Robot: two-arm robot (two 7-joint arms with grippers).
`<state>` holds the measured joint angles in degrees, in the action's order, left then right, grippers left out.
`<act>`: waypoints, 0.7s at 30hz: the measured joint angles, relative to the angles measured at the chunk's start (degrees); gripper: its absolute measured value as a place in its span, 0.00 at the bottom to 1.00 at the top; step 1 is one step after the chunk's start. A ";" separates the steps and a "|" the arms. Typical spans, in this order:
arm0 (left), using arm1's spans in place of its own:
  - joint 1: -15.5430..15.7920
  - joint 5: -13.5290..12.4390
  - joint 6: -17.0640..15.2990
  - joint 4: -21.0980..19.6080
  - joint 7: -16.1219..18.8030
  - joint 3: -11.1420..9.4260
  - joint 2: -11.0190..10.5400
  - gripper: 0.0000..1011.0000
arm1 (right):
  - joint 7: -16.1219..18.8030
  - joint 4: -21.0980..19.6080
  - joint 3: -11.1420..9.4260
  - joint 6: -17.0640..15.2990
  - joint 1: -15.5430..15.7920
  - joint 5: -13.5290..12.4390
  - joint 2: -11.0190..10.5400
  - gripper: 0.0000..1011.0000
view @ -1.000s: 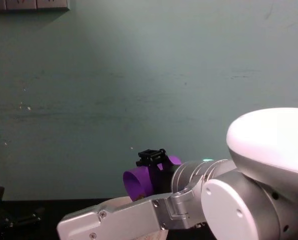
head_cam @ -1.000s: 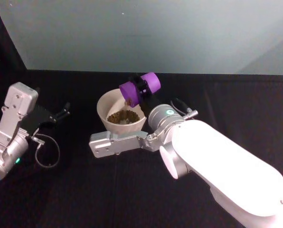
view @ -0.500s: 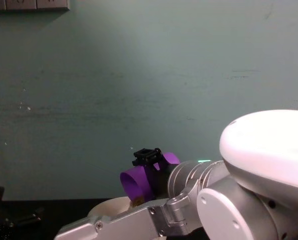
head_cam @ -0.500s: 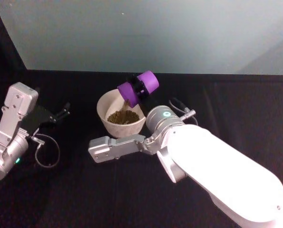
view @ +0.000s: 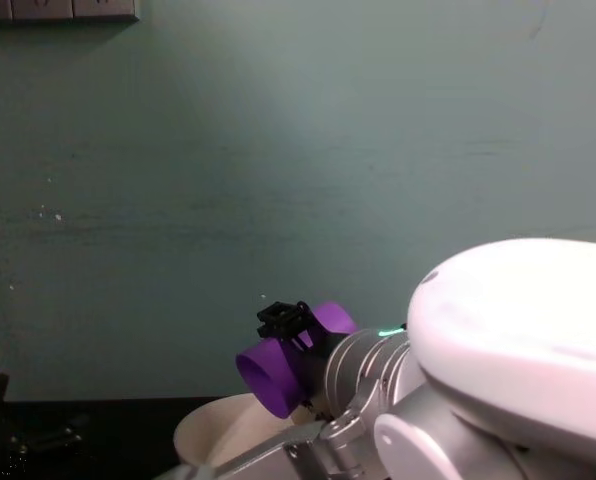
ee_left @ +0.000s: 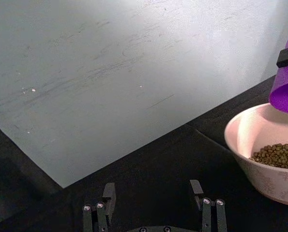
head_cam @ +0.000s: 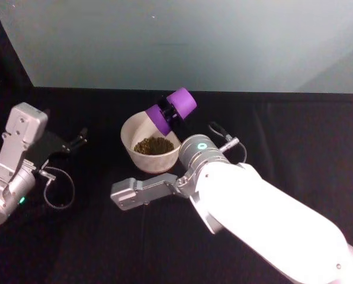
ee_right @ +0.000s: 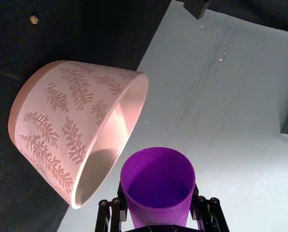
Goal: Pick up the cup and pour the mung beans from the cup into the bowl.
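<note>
The purple cup (head_cam: 172,110) is tipped mouth-down over the far rim of the cream bowl (head_cam: 160,163), with my right gripper (head_cam: 167,112) shut on it. In the right wrist view the cup (ee_right: 157,186) looks empty inside, and the leaf-patterned bowl (ee_right: 52,111) sits beside it. The mung beans (head_cam: 154,145) lie in a brown heap in the bowl, also seen as beans (ee_left: 279,154) from the left wrist. My left gripper (head_cam: 76,142) is held open above the table, left of the bowl and apart from it. From the chest view the cup (view: 283,370) hangs over the bowl rim (view: 203,430).
A black cloth covers the table, and a pale green wall (head_cam: 176,41) stands close behind the bowl. A cable loop (head_cam: 58,192) lies by my left arm. My right forearm (head_cam: 147,189) crosses in front of the bowl. One stray grain (ee_right: 34,19) lies on the cloth.
The stream of beans from the cup into the bowl has stopped. The right arm has shifted slightly left and the cup has tipped a little further. The left arm has not moved.
</note>
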<state>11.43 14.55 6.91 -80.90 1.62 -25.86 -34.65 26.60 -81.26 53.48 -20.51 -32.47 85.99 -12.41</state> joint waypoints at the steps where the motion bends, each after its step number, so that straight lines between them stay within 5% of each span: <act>1: 0.00 0.00 0.00 0.00 0.00 0.00 0.00 0.99 | 0.23 0.02 0.36 -0.07 -0.09 0.73 0.00 0.71; 5: 0.00 0.00 0.00 0.00 0.00 0.00 0.00 0.99 | 0.96 0.12 1.46 -0.29 -0.46 2.77 -0.13 0.71; 10: 0.00 0.00 0.00 0.00 0.00 0.00 0.00 0.99 | 2.64 0.75 4.45 -0.77 -1.37 9.14 -0.33 0.71; 21: 0.00 0.00 0.00 0.00 0.00 0.00 0.00 0.99 | 3.70 1.48 5.81 -1.12 -1.39 14.32 0.16 0.71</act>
<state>11.43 14.55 6.91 -80.90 1.62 -25.86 -34.65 30.30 -79.78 59.29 -21.63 -33.86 100.31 -12.25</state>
